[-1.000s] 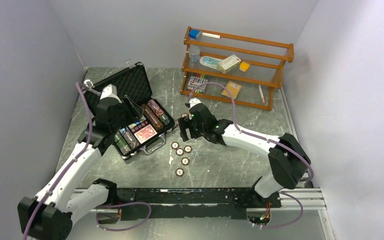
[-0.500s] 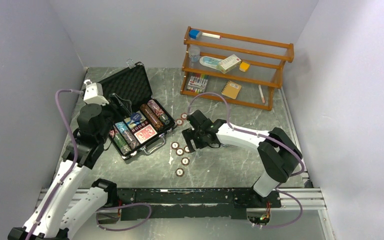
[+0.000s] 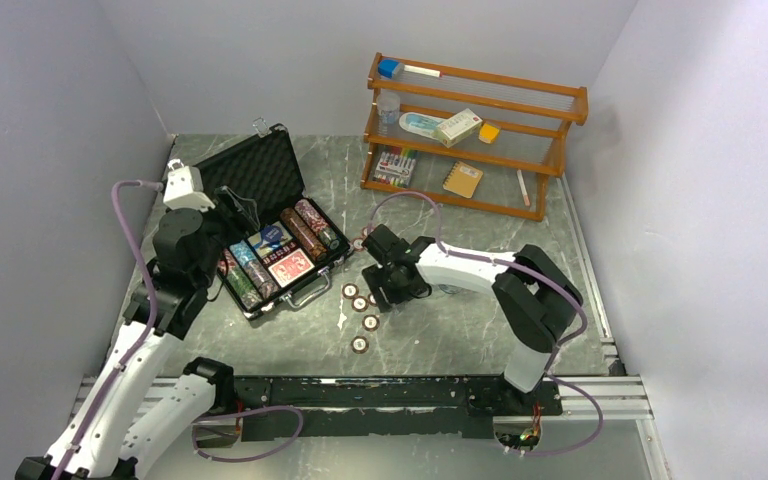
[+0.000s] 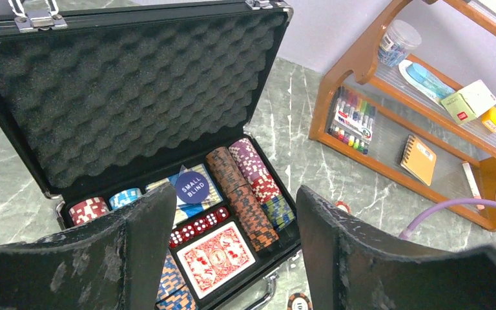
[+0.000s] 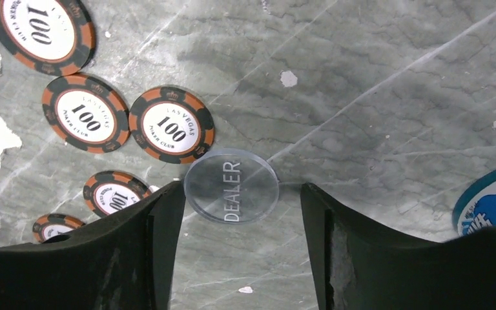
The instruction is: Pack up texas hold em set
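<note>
The black case [image 3: 305, 282] lies open at the left, its foam lid [image 4: 129, 90] upright. Inside are rows of chips [image 4: 242, 200], a red-backed card deck [image 4: 214, 257], red dice [image 4: 197, 226] and a blue SMALL BLIND disc [image 4: 190, 187]. My left gripper [image 3: 232, 215] hangs open above the case's near side [image 4: 236, 197], holding nothing. Several orange-black 100 chips [image 3: 360, 303] [image 5: 171, 132] lie loose on the table. My right gripper [image 3: 385, 290] is low over the table and open [image 5: 242, 187]. A clear DEALER disc [image 5: 231, 186] lies flat just ahead of its fingertips.
A wooden shelf [image 3: 475, 135] with pens, boxes and a notebook stands at the back right. A blue and white round object [image 5: 491, 203] lies right of my right gripper. Two more chips [image 3: 362, 238] sit by the case's right corner. Grey walls close in on both sides.
My left gripper has pulled back from over the case toward the left and opened a little. My right gripper has dropped toward the loose chips and narrowed its jaws somewhat.
</note>
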`<control>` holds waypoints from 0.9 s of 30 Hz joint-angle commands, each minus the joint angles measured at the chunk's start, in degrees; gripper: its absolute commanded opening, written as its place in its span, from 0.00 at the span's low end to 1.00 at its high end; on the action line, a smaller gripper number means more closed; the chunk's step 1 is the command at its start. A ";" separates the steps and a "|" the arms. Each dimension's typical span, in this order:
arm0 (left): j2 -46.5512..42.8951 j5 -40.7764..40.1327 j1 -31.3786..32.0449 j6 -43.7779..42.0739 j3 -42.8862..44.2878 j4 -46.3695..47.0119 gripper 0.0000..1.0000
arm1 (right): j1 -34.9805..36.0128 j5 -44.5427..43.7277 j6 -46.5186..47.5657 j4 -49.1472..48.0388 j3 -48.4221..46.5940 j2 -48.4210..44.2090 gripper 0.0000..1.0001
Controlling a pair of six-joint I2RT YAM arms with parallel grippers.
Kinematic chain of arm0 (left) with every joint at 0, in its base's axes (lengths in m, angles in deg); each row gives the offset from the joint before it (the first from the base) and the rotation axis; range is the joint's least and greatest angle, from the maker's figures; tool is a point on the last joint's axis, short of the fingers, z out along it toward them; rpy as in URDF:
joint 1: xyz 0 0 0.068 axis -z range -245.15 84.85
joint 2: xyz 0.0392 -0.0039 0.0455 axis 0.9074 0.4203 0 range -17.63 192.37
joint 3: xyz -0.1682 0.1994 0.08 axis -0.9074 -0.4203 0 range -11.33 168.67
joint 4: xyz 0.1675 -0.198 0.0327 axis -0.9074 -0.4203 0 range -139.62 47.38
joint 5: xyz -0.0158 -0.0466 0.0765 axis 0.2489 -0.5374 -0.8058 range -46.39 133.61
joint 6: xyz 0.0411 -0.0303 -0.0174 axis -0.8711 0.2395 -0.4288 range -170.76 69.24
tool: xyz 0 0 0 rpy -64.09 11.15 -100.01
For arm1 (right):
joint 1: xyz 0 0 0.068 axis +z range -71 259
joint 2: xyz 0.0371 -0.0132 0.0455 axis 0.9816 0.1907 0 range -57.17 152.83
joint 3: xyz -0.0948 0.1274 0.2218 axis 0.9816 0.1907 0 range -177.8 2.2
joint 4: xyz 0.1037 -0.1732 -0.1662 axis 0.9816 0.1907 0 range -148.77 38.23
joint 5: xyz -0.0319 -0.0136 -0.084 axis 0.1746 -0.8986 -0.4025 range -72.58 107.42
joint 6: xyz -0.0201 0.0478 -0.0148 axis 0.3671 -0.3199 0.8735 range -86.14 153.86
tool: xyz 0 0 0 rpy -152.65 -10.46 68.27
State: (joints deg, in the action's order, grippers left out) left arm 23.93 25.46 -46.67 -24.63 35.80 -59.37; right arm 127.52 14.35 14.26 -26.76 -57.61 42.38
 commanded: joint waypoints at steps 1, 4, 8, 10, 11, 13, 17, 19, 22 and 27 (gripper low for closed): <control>-1.21 -2.12 0.33 -0.91 -0.39 0.52 0.73 | 0.94 -2.16 -1.60 2.37 -1.20 2.90 0.65; -1.58 -2.41 0.33 -0.83 -0.50 0.52 0.73 | 1.08 -3.22 -2.20 3.10 -1.59 3.37 0.50; -1.80 -2.62 0.32 -0.77 -0.51 0.49 0.73 | 1.16 -5.70 -3.24 3.04 -2.40 1.55 0.43; -1.90 -3.03 0.32 -0.69 -0.42 0.29 0.73 | 1.61 -7.19 -3.20 2.14 -3.01 -0.94 0.42; -2.11 -3.29 0.33 -0.60 -0.46 0.18 0.73 | 1.80 -7.96 -3.12 1.67 -3.46 -2.41 0.42; -2.57 -4.29 0.31 -0.28 -0.54 -0.06 0.73 | 2.43 -9.13 -2.36 0.20 -4.58 -4.96 0.42; -4.39 -8.34 0.31 1.17 -0.71 -1.02 0.72 | 3.81 -9.75 -0.80 -3.23 -8.24 -7.30 0.43; -5.79 -10.87 0.33 2.33 -0.87 -1.82 0.72 | 4.50 -8.96 -0.39 -6.06 -10.29 -6.88 0.43; -8.04 -14.65 0.33 3.78 -1.39 -2.72 0.72 | 5.58 -6.87 -0.02 -11.38 -14.23 -4.30 0.43; -11.50 -19.43 0.28 5.49 -2.03 -3.86 0.72 | 6.96 -3.87 -1.29 -16.50 -24.49 4.62 0.43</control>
State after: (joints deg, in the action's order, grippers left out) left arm 14.53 12.21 -46.65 -21.11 34.54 -62.12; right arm 133.39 8.20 13.32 -36.66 -75.84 40.65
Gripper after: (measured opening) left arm 0.720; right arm 0.526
